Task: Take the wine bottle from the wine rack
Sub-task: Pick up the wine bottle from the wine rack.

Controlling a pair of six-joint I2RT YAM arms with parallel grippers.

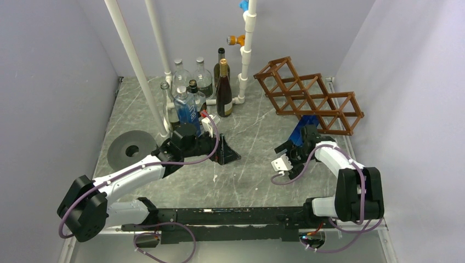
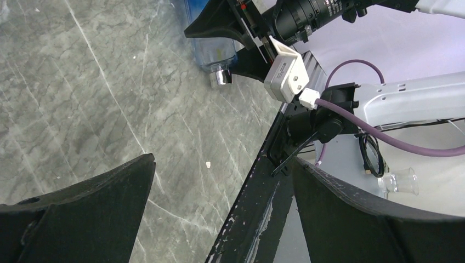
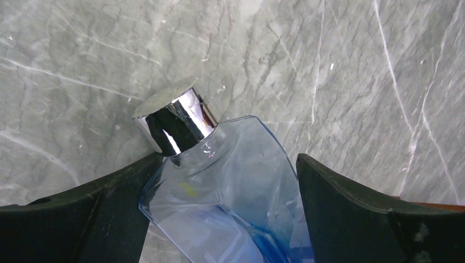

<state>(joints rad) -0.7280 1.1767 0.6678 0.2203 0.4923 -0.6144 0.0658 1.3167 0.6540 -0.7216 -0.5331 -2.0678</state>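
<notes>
1. The wine rack (image 1: 307, 97) lies along the upper right of the top view, on the grey marble table (image 1: 247, 178), close to the right wall.
2. The blue bottle (image 1: 307, 121) lies partly in the rack, its neck end sticking out past the rack's lower edge. In my right wrist view its chrome cap (image 3: 174, 118) points to the upper left and rests on the marble.
3. A group of standing bottles (image 1: 224, 90), some clear and some dark, crowds the upper centre. White pipes (image 1: 248, 49) rise among and beside them, just behind my left wrist.
4. A dark grey disc (image 1: 130, 149) lies flat at the left, well apart from the rack.
5. The rack itself stands behind my right fingers, with open marble past them.
6. My right arm rises from the lower right and folds at the elbow. Its forearm runs up and left, and the right gripper (image 1: 305, 135) points away from the rack.
7. The right jaws are spread wide on either side of the bottle's shoulder. I cannot tell whether they press on the glass or only stand beside it.
8. My left arm stretches from the lower left to the centre, low over the table.
9. The left gripper (image 2: 224, 161) is released, its jaws wide apart with only marble and the table edge between them.
10. In the left wrist view, the right arm's purple cable (image 2: 384, 137) crosses the right side.
</notes>
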